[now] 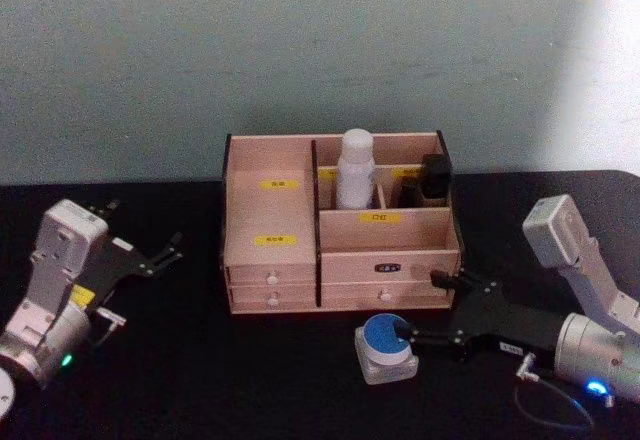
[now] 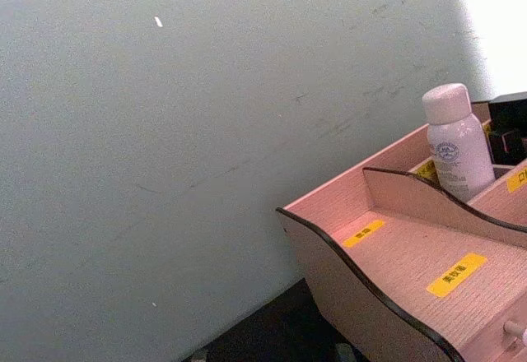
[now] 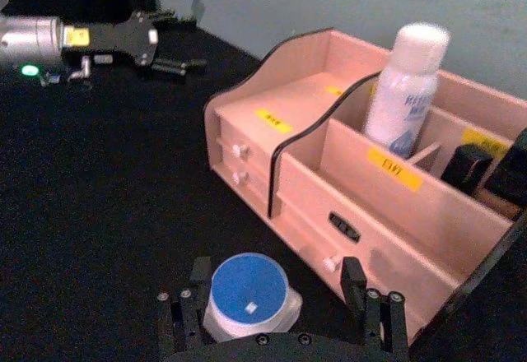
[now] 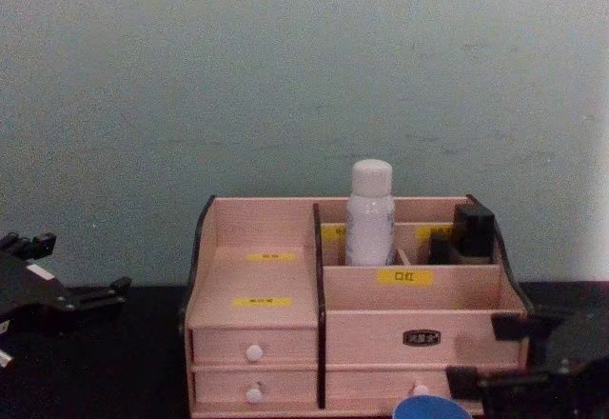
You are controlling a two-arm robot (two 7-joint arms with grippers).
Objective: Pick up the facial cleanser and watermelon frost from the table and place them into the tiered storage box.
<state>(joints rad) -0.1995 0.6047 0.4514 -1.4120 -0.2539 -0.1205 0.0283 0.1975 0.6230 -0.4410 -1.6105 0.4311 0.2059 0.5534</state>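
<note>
Watermelon frost [image 1: 387, 345] sits on the black counter [image 1: 200, 380] just in front of the tiered storage box [image 1: 270, 215], near the spread fingers of the right gripper [image 3: 276, 264], unclamped. The facial cleanser [image 1: 354, 168] stands upright in a rear compartment. The left gripper [image 1: 172, 250] rests off left, fingers apart.

The head camera is looking down on the tiered storage box [image 1: 345, 260]; the chest camera is facing its front, low and level. Both wrist cameras are sharing that box too, the left one closest, at its side wall.
</note>
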